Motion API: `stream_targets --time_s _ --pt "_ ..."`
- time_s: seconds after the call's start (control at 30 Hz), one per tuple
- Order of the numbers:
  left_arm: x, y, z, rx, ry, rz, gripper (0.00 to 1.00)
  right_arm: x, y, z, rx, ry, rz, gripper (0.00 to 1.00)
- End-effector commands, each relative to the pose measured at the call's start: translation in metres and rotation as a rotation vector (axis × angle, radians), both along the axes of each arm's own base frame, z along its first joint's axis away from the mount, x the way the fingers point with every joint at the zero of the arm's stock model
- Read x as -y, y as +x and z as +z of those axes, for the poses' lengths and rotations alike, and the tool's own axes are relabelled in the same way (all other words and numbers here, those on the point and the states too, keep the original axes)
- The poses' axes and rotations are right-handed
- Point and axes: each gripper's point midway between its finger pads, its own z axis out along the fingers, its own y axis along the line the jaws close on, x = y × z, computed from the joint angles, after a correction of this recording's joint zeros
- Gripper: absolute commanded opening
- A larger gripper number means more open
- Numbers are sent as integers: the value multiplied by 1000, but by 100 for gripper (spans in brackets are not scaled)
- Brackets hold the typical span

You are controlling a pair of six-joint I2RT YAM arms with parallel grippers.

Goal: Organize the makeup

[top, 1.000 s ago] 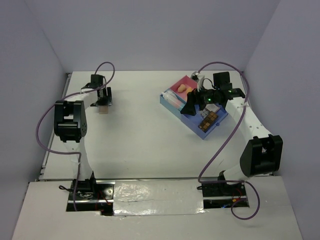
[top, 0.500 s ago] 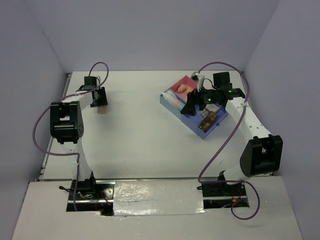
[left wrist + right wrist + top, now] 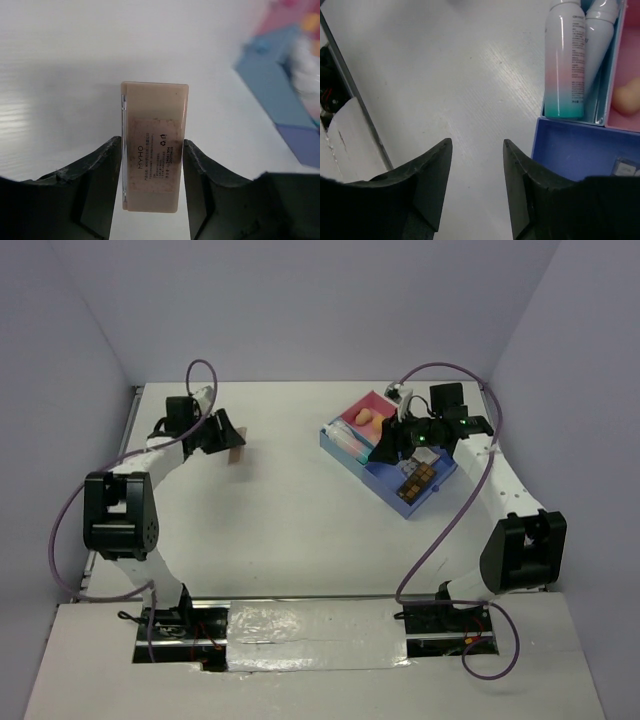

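Note:
My left gripper (image 3: 152, 144) is shut on a peach palette (image 3: 154, 145), held upright above the table with its label side toward the camera. From above, that palette (image 3: 236, 444) hangs at the far left by the left gripper (image 3: 226, 436). My right gripper (image 3: 477, 142) is open and holds nothing, above bare table beside the tray's edge; from above the right gripper (image 3: 385, 450) hovers over the tray (image 3: 375, 483). In the tray lie a teal-capped tube (image 3: 565, 60), a white bottle (image 3: 597, 45), a tan sponge (image 3: 626, 97) and a brown palette (image 3: 415, 480).
The pink-and-blue tray sits at the back right, turned at an angle. Its deep blue compartment (image 3: 575, 150) lies just right of my right fingers. Walls close the table at the back and both sides. Cables loop above both arms.
The left gripper closed on the peach palette, lifted it off the table and carried it to the right. The right gripper's jaws have narrowed.

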Motion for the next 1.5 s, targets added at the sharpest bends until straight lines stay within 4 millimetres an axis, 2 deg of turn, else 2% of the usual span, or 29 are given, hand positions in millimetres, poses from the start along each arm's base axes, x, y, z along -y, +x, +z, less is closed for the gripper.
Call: stream_targets --time_s 0.0,0.07,0.1,0.13,0.17,0.2,0.23,0.27,0.33,0.37,0.43,0.57,0.6,0.63,0.67,0.7,0.73,0.77,0.8,0.83,0.9,0.93,1.0,1.03,1.07,1.1,1.17,1.33,1.47 --pt "94 -16 69 190 -221 -251 0 12 9 38 94 15 -47 50" --pt "126 -26 82 228 -288 -312 0 22 13 43 103 14 -85 36" --pt "155 -39 89 240 -315 -376 0 27 16 49 117 11 -107 26" --pt "170 -44 94 253 -340 -402 0 36 20 52 122 13 -140 24" --pt "199 -54 104 272 -394 -452 0 40 20 59 141 16 -152 21" --pt "214 -59 109 283 -422 -480 0 42 21 62 145 17 -170 21" --pt "228 -61 113 274 -457 -490 0 58 25 66 160 16 -216 21" --pt "253 -72 122 301 -487 -541 0 63 26 68 166 16 -232 21" --pt "281 -74 129 295 -529 -576 0 76 26 76 197 13 -275 21" --pt "302 -84 131 292 -544 -611 0 80 25 78 201 13 -289 21" --pt "338 -89 135 296 -561 -667 0 91 24 82 216 17 -317 22" --pt "385 -85 122 264 -568 -695 0 100 18 82 211 32 -339 25" --pt "395 -80 132 281 -577 -700 0 100 16 81 207 34 -339 25" --pt "408 -82 113 246 -567 -706 0 101 14 79 202 37 -338 25" --pt "414 -77 108 240 -553 -691 0 102 13 79 202 38 -342 26" --pt "422 -72 114 239 -542 -690 0 101 12 79 202 40 -339 26" --pt "432 -72 97 215 -522 -695 0 101 11 77 199 41 -339 26" --pt "436 -69 93 208 -512 -690 0 101 10 77 202 41 -339 26" --pt "442 -61 101 231 -512 -678 1 101 10 78 200 45 -339 26" --pt "447 -58 85 198 -493 -668 2 100 9 77 195 51 -336 26" --pt "454 -51 85 206 -478 -655 6 99 8 77 190 60 -333 26" --pt "455 -48 72 183 -459 -636 9 98 8 77 186 65 -330 26" --pt "457 -44 69 178 -451 -618 21 97 8 76 185 71 -331 27" --pt "458 -42 60 162 -434 -602 27 97 8 75 181 73 -332 27" --pt "458 -41 59 162 -426 -595 41 97 7 76 181 76 -329 27" --pt "459 -39 60 165 -422 -590 45 97 7 75 179 77 -331 27" --pt "461 -40 53 149 -414 -590 49 96 7 75 178 79 -331 28" --pt "464 -43 55 144 -419 -596 56 97 6 74 174 76 -331 30" --pt "463 -46 59 148 -424 -606 73 97 6 73 169 77 -331 31"
